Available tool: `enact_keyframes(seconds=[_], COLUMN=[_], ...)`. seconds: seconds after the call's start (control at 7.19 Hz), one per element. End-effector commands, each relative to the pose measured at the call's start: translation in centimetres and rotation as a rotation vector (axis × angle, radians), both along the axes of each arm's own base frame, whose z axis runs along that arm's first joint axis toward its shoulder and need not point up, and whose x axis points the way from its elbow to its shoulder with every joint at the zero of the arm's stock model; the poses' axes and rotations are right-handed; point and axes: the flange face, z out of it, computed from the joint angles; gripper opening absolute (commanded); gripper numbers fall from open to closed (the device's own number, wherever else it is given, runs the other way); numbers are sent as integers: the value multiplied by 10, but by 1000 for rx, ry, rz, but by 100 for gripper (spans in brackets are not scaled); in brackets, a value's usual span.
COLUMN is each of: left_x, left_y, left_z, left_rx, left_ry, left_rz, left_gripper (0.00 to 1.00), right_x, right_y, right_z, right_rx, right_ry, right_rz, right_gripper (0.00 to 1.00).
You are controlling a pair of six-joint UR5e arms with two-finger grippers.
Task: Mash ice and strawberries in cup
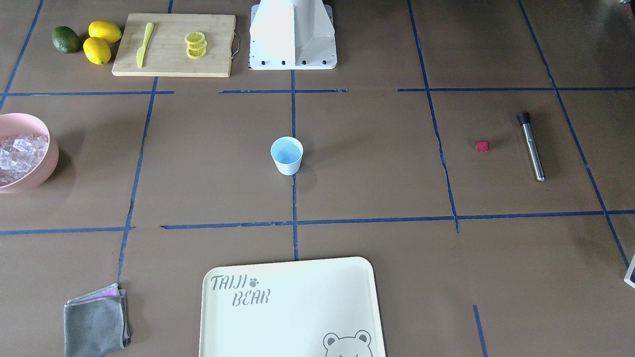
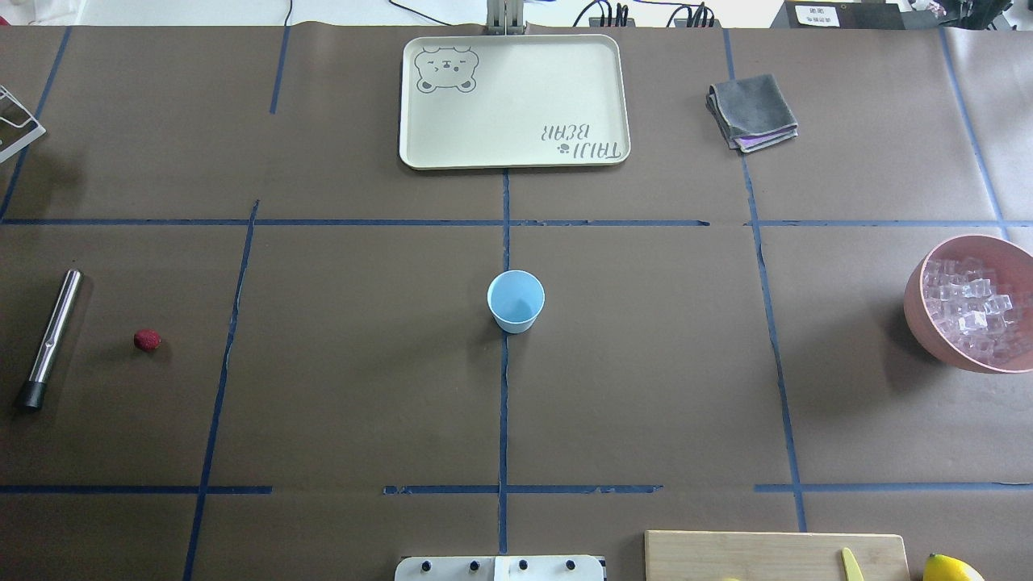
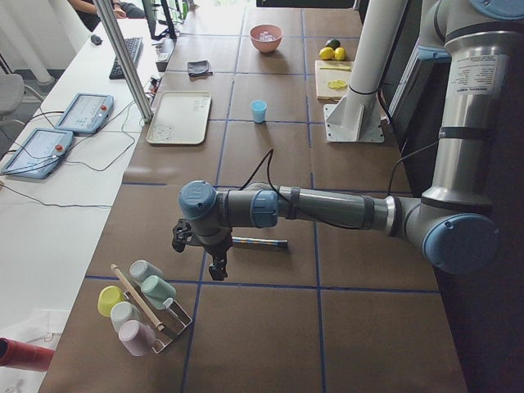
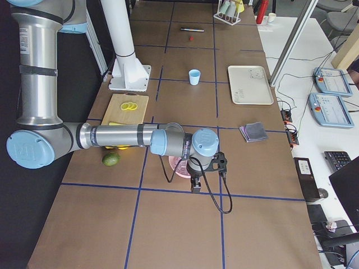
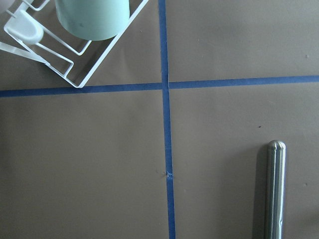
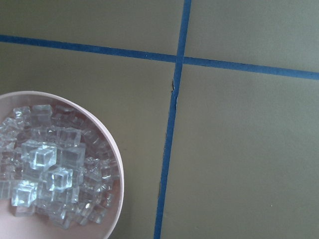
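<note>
At the middle of the surface [image 2: 646, 379] the cup [image 2: 516, 300] stands upright and looks empty, so I judge the job to be at its first step: getting fruit and ice into it. Well off to the cup's side on the robot's left lies the strawberry [image 2: 147, 340], with a steel muddler [image 2: 50, 339] beyond it and apart from it. Well off to the cup's other side the ice [image 2: 968, 311] is heaped in a pink bowl [image 2: 914, 311]. The left arm [image 3: 327, 209] hangs over the muddler's bare end and the right arm [image 4: 118, 136] over the bowl's rim. Both arms' jaws are wide open. The strawberry probably wants a low, centred pinch, as a small round piece may roll from a glancing touch. A cube taken from the top of the heap should slip less than one dug out. Both are best released close above the cup's mouth, because so light a cup may tip if knocked.
</note>
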Motion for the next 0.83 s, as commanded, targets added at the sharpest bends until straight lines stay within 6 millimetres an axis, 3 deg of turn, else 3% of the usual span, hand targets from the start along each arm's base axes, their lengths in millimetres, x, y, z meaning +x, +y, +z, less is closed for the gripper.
enact_keyframes(seconds=[0.0,0.14,0.42,0.7], left_x=[2,2,3,6], left_y=[0,0,0,0], left_z=[1,1,2,6], left_rx=[-4,-4,-7,-15], left_ry=[2,2,1,1], left_rz=[2,2,5,10], left_gripper=[100,100,100,100], right_x=[-60,-86,-136,-149], right_y=[2,25,31,38], right_z=[-39,-26,-41,-37], right_rx=[-133,-146,-223,-222], right_ry=[-18,-30,-59,-38], right_rz=[190,221,340,321], right_gripper=[94,92,91,91])
